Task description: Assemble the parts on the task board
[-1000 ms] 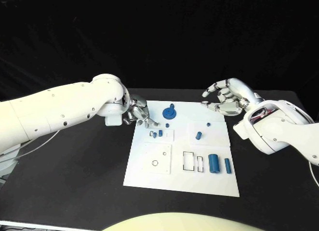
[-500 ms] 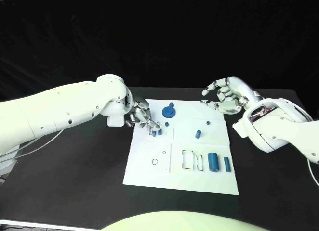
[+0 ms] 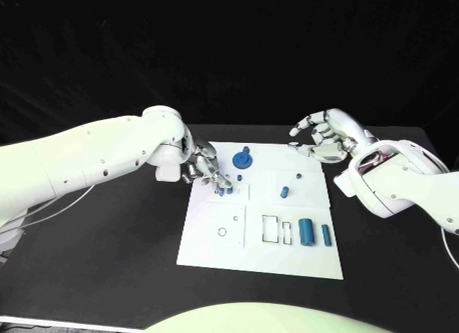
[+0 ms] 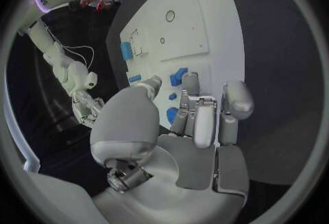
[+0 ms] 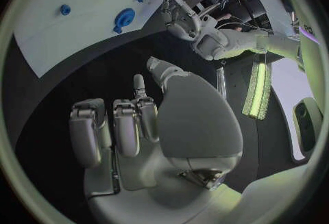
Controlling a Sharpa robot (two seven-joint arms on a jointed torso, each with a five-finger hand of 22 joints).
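1. Task board (image 3: 229, 243): a white plate lying flat in the middle of the black bench (image 3: 109, 263), with printed outlines and recesses on its near half.
2. Round blue part (image 3: 243, 161): sits near the board's far edge and appears seated there; judged to be already placed.
3. Small blue parts (image 3: 224, 189): a cluster at the board's left edge, directly under the left hand's fingertips. In the left wrist view the same cluster (image 4: 178, 77) lies just beyond the fingers; whether any piece is pinched cannot be told.
4. Blue peg (image 3: 285, 192): stands alone on the board's middle right, apart from both hands.
5. Blue cylinder (image 3: 306, 232) and slim blue bar (image 3: 326, 234): lie side by side at the board's near right, beside two rectangular outlines (image 3: 277, 229) that look unfilled.
6. Left hand (image 3: 202, 166): fingers angled down onto the cluster, moderately narrow; contact likely, grip uncertain.
7. Right hand (image 3: 324, 136): raised off the board's far right corner, fingers curled loosely apart, holding nothing.
8. Progress, as a judgement: early to middle. Several parts are loose and several recesses vacant, so most insertion work remains.
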